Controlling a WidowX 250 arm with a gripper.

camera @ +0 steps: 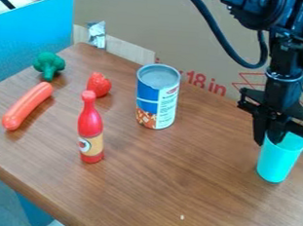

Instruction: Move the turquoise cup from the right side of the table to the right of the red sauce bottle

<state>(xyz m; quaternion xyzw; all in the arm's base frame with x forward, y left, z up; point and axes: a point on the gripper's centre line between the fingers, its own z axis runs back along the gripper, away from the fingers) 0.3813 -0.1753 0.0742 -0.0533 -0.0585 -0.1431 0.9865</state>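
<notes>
"Black two-finger gripper (268, 138): pinching anything?"

"Yes, the turquoise plastic cup (279, 162), right of the blue-and-white tin can (157, 97)."

"Else on the brown wooden table (174, 194)?"

"Left of the can: red bottle (91, 128), red strawberry (98, 85), orange sausage (27, 106), green broccoli (48, 63). Behind it, brown cardboard (128, 20)."

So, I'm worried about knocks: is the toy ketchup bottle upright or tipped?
Upright: the ketchup bottle stands on the table, its cap pointing up.

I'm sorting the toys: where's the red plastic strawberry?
The strawberry is left of centre in the camera view, between the green toy broccoli and blue metal can, behind the red plastic bottle.
</notes>
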